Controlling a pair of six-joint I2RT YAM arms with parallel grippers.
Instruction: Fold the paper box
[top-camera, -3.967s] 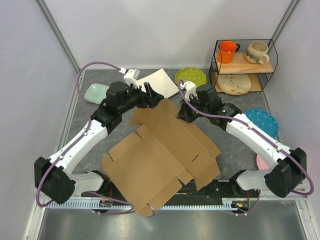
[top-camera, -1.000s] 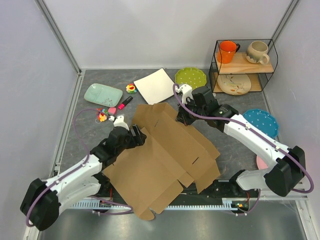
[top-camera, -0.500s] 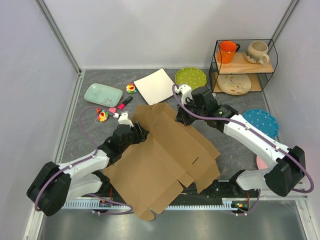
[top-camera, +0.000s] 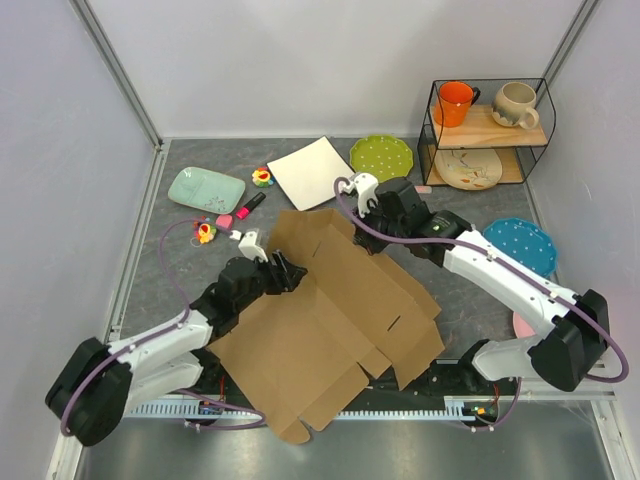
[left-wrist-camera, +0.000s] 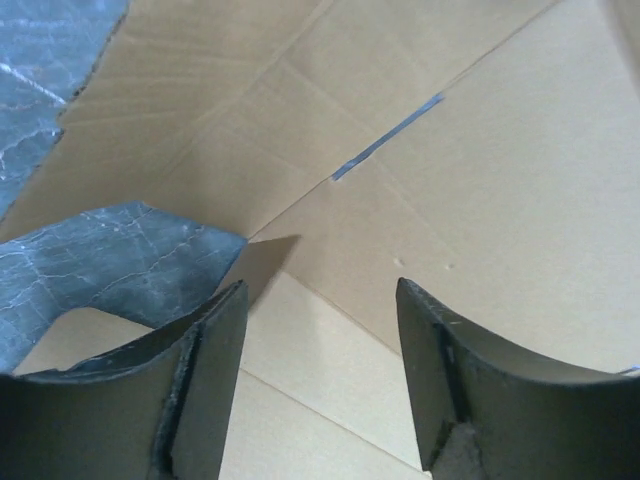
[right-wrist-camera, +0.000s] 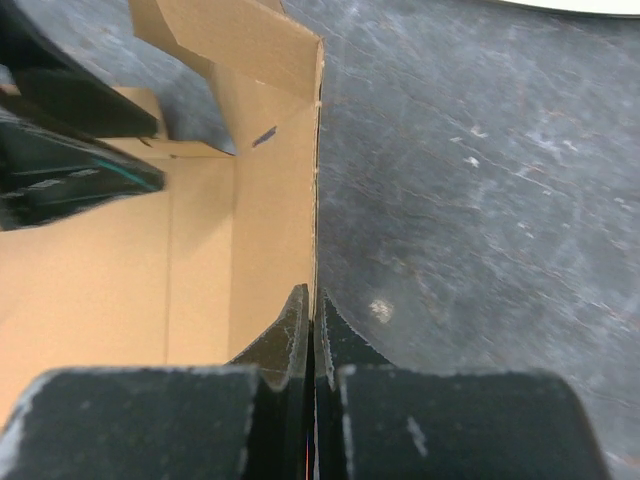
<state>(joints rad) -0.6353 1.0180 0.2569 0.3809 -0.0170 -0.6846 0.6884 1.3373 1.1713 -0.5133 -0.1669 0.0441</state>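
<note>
The paper box is a large brown cardboard sheet, partly unfolded in the middle of the table. Its back flap stands up. My right gripper is shut on that upright flap's edge, as the right wrist view shows, with cardboard to its left and grey table to its right. My left gripper is open at the box's left side. In the left wrist view its fingers straddle flat cardboard beside a notch and do not close on it.
A white square plate, a green plate, a mint tray, a pink marker and small toys lie behind the box. A blue plate and a wire rack with mugs are at the right.
My left arm left the back flap, swung to the box's near left, and now hovers there with its gripper open. My right gripper shifted slightly left, still holding the flap.
</note>
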